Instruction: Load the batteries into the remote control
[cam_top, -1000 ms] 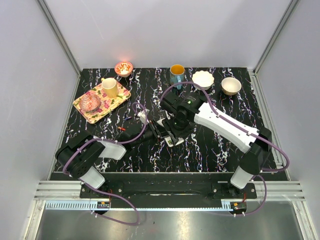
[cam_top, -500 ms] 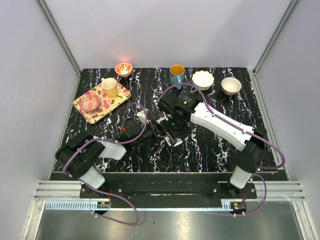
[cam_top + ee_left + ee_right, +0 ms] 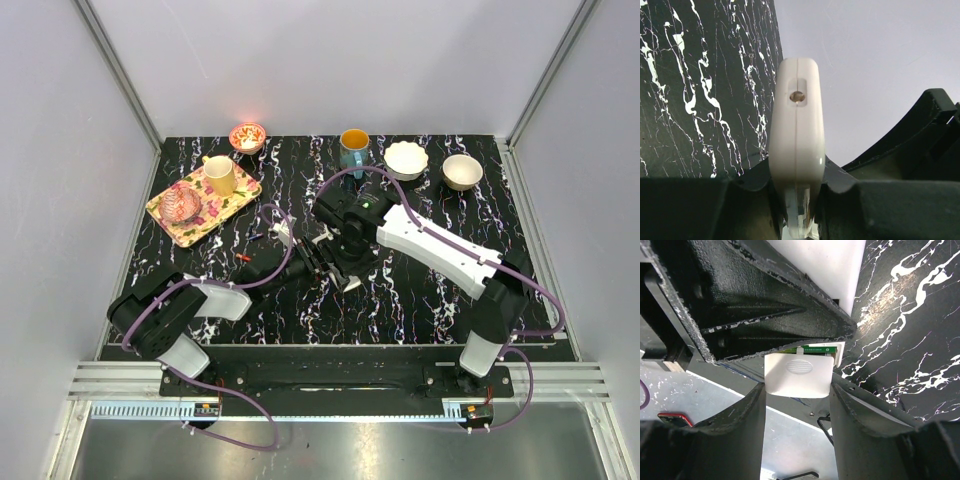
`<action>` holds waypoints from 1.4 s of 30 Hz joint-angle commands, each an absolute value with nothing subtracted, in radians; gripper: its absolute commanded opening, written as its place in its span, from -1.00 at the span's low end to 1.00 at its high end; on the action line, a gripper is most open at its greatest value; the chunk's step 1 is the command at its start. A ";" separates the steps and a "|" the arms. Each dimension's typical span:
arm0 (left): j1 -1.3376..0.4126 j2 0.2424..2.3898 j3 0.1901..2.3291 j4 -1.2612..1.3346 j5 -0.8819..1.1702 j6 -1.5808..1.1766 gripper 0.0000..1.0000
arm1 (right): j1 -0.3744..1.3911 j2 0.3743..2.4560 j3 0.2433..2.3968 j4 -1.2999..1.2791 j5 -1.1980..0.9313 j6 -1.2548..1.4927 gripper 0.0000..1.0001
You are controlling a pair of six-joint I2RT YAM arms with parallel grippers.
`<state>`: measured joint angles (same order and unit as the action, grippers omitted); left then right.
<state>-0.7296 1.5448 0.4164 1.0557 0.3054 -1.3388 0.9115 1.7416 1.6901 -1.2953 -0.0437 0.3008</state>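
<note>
Desk (image 3: 420, 290): we note a smooth black top with white marble veining and a low sheen.

Remote control (image 3: 796, 135): white plastic, smooth, satin gloss, with a fine moulded seam down its narrow edge.

Left claw (image 3: 797, 172), fingers (image 3: 705, 210): black plastic, matt.

Battery cover (image 3: 799, 374): white plastic, matt, with a ribbed thumb patch. A green circuit-board edge (image 3: 815, 347) shows at its 12 o'clock.

Right claw (image 3: 797, 382), fingers (image 3: 725, 440): black plastic, matt, faintly grainy.

Right arm shell (image 3: 430, 245): white plastic, smooth, lightly glossy.

At the desk's 1 o'clock, a white bowl (image 3: 406, 158) and a cream bowl (image 3: 462, 170) look to us like glazed ceramic.

Frame rail (image 3: 110, 382) at 6 o'clock: bare metal, brushed.
</note>
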 commanded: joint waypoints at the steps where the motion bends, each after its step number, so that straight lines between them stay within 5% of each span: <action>1: -0.736 1.503 0.413 1.147 0.281 -1.338 -1.00 | 0.920 1.747 1.700 -1.279 -0.017 0.310 -1.00; 42: -0.742 1.519 0.413 1.161 0.288 -1.345 -1.00 | 0.920 1.712 1.721 -1.250 0.044 0.321 -1.00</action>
<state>-0.7322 1.5398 0.4145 1.0519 0.2852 -1.3327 0.9165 1.7466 1.6905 -1.2865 0.0177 0.3115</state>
